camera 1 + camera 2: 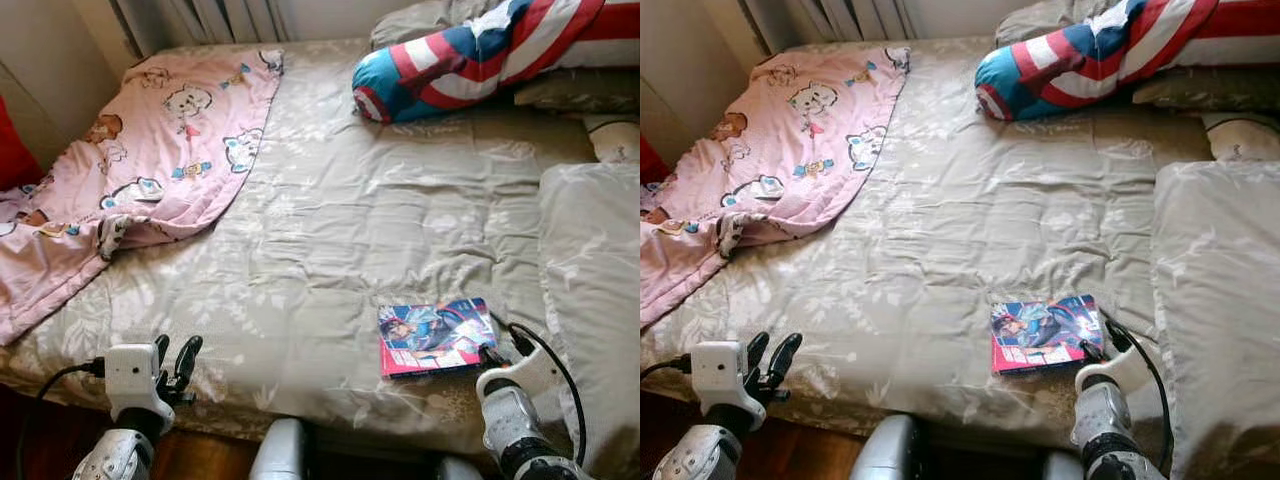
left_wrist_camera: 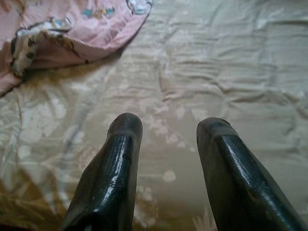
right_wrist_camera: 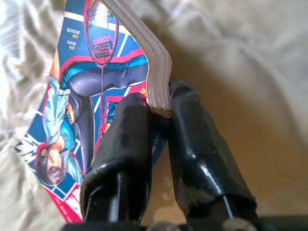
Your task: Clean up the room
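A comic book (image 1: pixel 434 337) with a bright red and blue cover lies on the grey floral bedspread (image 1: pixel 330 230), near the bed's front edge and beside a grey pillow (image 1: pixel 592 290). The right end effector (image 3: pixel 156 113) is clenched on the book's corner, one finger on the cover and the other under the page edges. The left end effector (image 2: pixel 168 144) hovers released over the bedspread near the front edge, fingers spread apart. A pink cartoon-print blanket (image 1: pixel 130 170) covers the bed's far left part, and a striped red, white and blue cushion (image 1: pixel 470 55) lies at the back right.
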{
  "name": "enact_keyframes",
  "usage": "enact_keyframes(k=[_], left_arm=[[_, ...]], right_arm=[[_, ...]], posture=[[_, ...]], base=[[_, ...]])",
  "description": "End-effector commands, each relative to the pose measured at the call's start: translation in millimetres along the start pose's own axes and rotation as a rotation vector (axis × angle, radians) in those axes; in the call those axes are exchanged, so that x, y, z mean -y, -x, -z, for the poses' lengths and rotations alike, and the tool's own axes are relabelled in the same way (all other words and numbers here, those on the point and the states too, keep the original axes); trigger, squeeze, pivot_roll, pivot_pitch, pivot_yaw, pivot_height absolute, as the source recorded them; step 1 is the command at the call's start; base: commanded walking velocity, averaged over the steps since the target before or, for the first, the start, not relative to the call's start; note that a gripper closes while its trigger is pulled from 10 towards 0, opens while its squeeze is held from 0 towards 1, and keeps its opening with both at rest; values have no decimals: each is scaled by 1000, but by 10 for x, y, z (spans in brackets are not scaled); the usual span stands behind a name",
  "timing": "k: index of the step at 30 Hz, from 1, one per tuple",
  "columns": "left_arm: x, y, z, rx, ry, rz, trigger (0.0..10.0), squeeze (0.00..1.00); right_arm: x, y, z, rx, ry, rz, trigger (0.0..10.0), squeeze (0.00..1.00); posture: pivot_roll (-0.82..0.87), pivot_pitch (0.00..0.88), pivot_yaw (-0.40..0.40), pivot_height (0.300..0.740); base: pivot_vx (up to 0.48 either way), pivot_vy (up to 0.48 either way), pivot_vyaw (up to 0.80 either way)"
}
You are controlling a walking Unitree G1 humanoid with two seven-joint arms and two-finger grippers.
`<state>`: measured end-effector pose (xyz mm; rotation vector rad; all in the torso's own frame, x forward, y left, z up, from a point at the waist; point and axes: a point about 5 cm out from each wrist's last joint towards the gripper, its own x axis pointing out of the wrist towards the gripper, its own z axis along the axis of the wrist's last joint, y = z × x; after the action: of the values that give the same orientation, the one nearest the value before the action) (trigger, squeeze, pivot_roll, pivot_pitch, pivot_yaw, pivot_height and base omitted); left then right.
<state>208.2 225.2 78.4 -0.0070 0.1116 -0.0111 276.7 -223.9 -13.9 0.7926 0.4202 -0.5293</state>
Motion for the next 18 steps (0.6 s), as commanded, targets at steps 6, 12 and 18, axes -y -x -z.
enact_keyframes(k=[6, 12, 18], left_arm=[[-50, 69, -30, -13, -5, -15, 10000, 0], [-34, 96, -33, -28, -6, -14, 10000, 0], [-12, 123, -14, -43, -5, -14, 10000, 0]], right_arm=[[221, 92, 242, -71, 1, 96, 10000, 0], [276, 111, 265, -76, -5, 113, 10000, 0], [276, 103, 238, -70, -3, 113, 10000, 0]], posture=[[257, 256, 134, 651], [258, 270, 136, 651], [257, 276, 134, 651]], base=[[0, 0, 0], [0, 0, 0], [0, 0, 0]])
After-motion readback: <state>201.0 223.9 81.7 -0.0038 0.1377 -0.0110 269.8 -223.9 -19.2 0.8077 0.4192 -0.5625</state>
